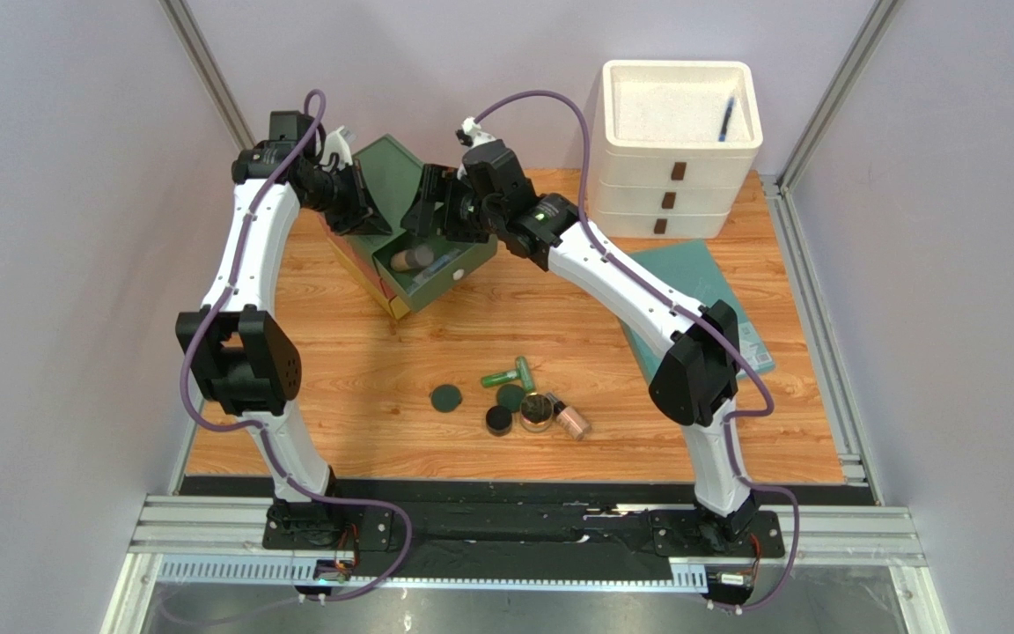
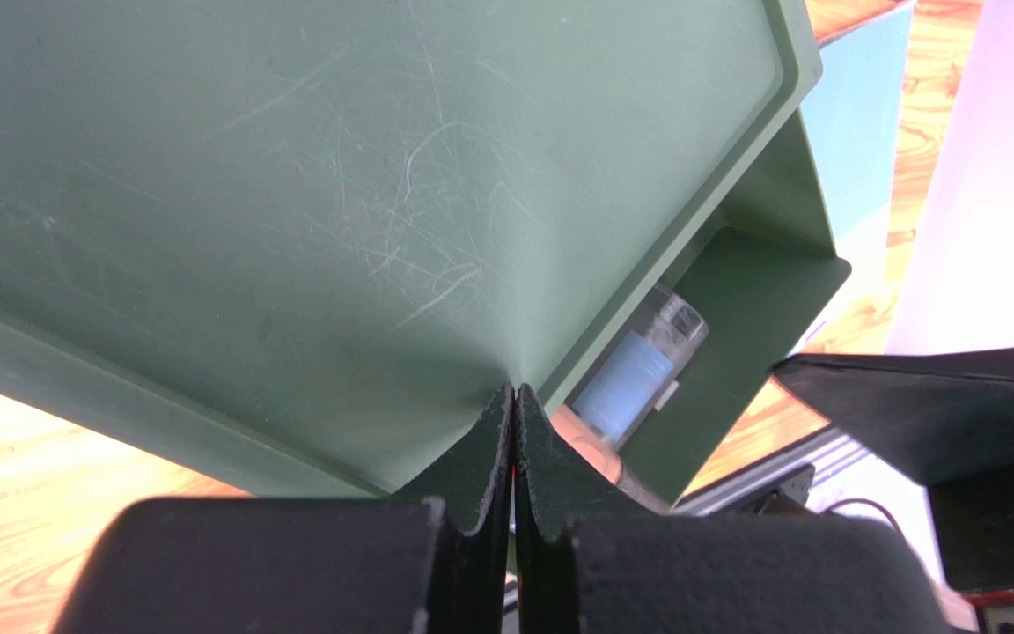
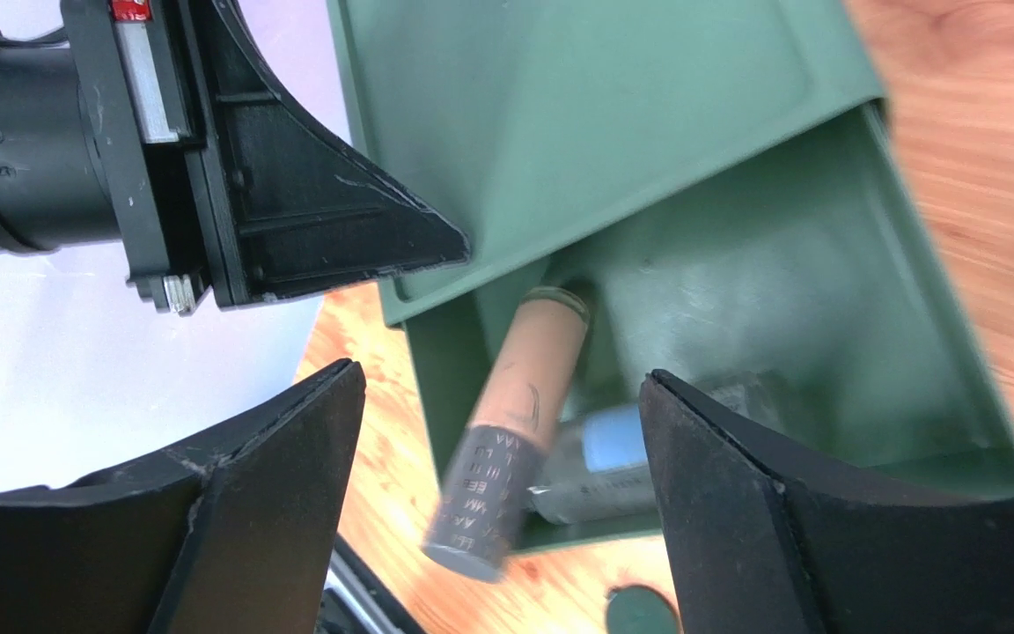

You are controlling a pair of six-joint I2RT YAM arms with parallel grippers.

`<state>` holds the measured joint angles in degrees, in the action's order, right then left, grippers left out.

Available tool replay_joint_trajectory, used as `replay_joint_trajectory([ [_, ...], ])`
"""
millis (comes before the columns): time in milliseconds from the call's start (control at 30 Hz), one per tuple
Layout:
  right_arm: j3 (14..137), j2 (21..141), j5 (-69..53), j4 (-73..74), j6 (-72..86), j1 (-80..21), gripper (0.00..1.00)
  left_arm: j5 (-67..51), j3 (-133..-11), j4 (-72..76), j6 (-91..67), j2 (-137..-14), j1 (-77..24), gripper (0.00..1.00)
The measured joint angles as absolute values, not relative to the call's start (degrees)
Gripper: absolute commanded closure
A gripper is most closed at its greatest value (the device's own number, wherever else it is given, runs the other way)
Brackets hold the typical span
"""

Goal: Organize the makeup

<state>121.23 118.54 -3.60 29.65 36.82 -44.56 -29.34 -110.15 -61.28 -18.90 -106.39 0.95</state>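
A green box (image 1: 440, 275) stands at the back with its top drawer pulled out. My left gripper (image 1: 341, 196) is shut on the box top's edge (image 2: 512, 396). My right gripper (image 1: 426, 211) is open above the box (image 3: 499, 377). Below its jaws, untouched, a beige-pink tube with a grey cap (image 3: 512, 423) leans blurred over the box wall, next to a blue-labelled clear bottle (image 3: 605, 462) inside. On the table lie a dark green compact (image 1: 446, 396), a bright green tube (image 1: 506, 377), a black jar (image 1: 499, 420), a gold-rimmed jar (image 1: 536, 412) and a clear pink bottle (image 1: 573, 423).
A white drawer unit (image 1: 678, 165) stands at the back right with a blue pen (image 1: 727, 119) in its top tray. A teal flat book (image 1: 684, 271) lies under my right arm. Metal frame posts border the table's sides.
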Motion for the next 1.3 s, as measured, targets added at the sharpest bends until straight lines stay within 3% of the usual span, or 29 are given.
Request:
replay_joint_trajectory([
  [233,113.1,109.1,0.0,32.2,31.3,-44.6,0.21,-29.3,-110.2,-61.3,-18.9,-106.4,1.0,1.00],
  [600,77.4,83.9,1.9,43.2,20.2,-44.6,0.21,-29.1,-110.4,-61.6,-18.9,-106.4,1.0,1.00],
  [867,59.7,81.5,1.4,50.8,18.3,-44.9,0.22,-29.1,-110.4,-61.6,-18.8,-106.4,1.0,1.00],
  [1300,56.3,85.2,-1.6,46.9,18.3,-46.4,0.26,-29.4,-110.0,-61.2,-18.7,-106.4,1.0,1.00],
])
